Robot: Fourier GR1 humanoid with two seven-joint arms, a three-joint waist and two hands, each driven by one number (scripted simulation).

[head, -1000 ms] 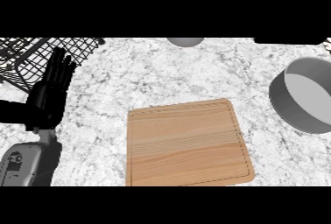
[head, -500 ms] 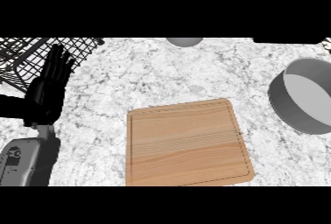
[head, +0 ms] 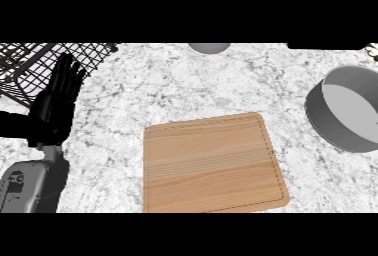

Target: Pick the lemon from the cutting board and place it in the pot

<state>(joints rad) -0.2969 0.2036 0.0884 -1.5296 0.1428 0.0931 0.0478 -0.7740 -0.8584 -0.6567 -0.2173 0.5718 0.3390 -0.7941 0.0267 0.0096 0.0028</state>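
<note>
Lemon: I can't see it anywhere; the cutting board [head: 212, 164] lies bare. My left hand [head: 57, 102], fingers straight and holding nothing, rests left of the board. The pot [head: 351, 116] sits well right; my right hand is out of view.

Cutting board and pot on the marbled tabletop

The wooden cutting board [head: 212, 164] lies flat in the lower middle of the head view, a rounded rectangle with pale horizontal grain and a thin groove near its edge, turned slightly so its top edge rises to the right. The grey pot [head: 348, 114] stands well apart at the right edge, partly cut off, showing its round wall and pale inside.
</note>
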